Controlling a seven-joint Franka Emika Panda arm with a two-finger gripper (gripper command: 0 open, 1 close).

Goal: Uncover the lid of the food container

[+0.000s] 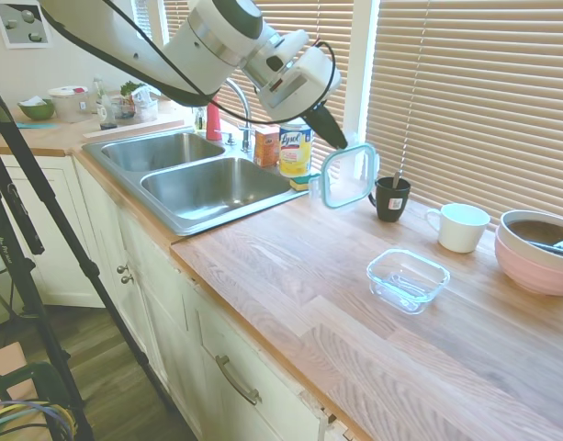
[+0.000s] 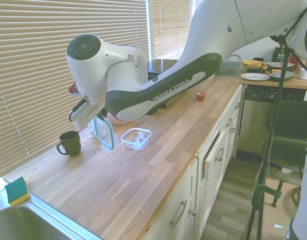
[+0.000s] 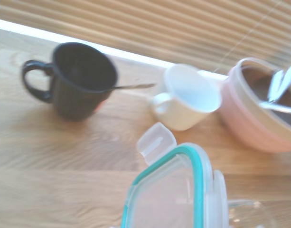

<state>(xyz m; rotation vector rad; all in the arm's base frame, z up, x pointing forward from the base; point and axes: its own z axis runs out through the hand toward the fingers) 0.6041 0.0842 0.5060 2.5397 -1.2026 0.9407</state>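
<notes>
The lid (image 1: 348,175), clear with a teal rim, hangs on edge in the air above the wooden counter, with my gripper (image 1: 342,143) shut on its upper rim. In the second exterior view the lid (image 2: 106,133) dangles below my gripper (image 2: 94,118), just beside the dark mug. The food container (image 1: 408,279), a shallow clear glass dish, sits uncovered on the counter, to the right of and nearer than the lid. It also shows as the food container (image 2: 136,138) a short way from the lid. The wrist view shows the lid (image 3: 178,194) close up, with a snap tab.
A dark mug (image 1: 389,197) with a spoon, a white mug (image 1: 459,226) and a pink bowl (image 1: 538,253) line the window side. A double sink (image 1: 217,184) and a Lysol canister (image 1: 295,149) lie left. An apple (image 2: 200,95) sits farther along the counter.
</notes>
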